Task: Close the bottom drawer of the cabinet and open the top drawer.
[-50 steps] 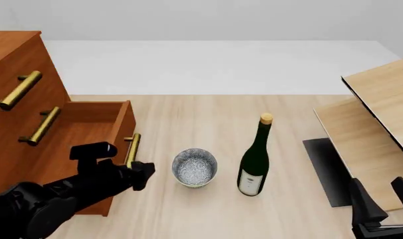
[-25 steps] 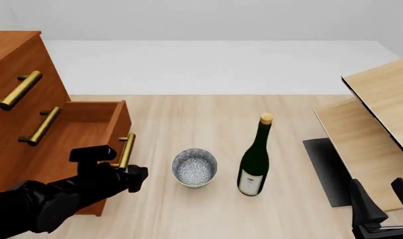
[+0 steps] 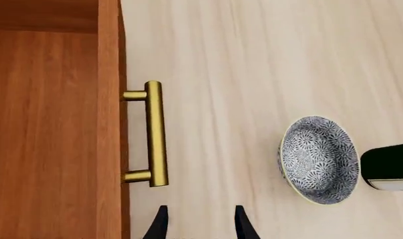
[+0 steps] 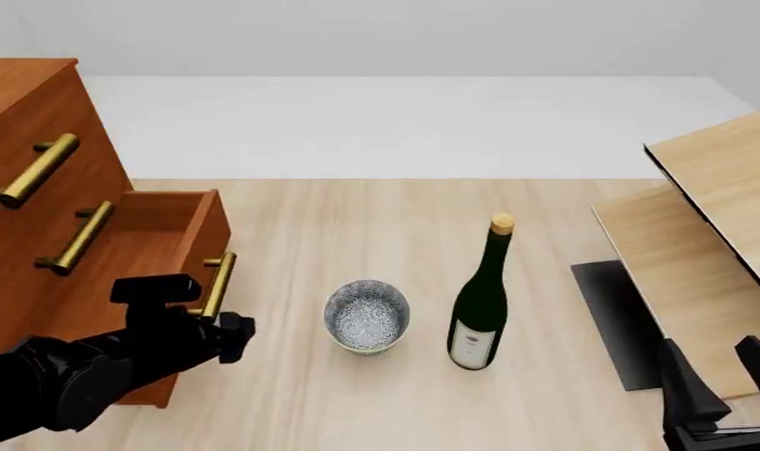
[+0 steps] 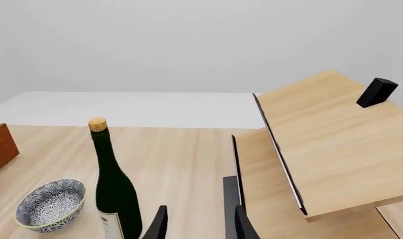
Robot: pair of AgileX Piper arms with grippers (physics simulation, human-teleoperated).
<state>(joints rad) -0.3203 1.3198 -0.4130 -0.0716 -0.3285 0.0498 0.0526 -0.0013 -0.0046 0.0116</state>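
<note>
bottom drawer (image 4: 166, 254): partly open, brass handle (image 4: 213, 285) unheld
left tool (image 4: 229, 336): near handle, fingers parted, empty
right tool (image 5: 199, 224): parted, empty

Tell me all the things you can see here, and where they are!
cabinet: one, reddish-brown wood, far left of the table.
top drawer: one, reddish-brown, brass handle, shut.
middle drawer: one, reddish-brown, brass handle, shut.
bottom drawer: one, reddish-brown, brass handle, partly pulled out.
bowl: one, blue-and-white patterned, mid-table, left of the bottle.
bottle: one, dark green, pale label, upright.
pale wood furniture: one, light wood, right side.
table: one, light wood.
left gripper: one, black, fingers apart, just off the bottom drawer's handle.
right gripper: one, black, fingers apart, low right.
</note>
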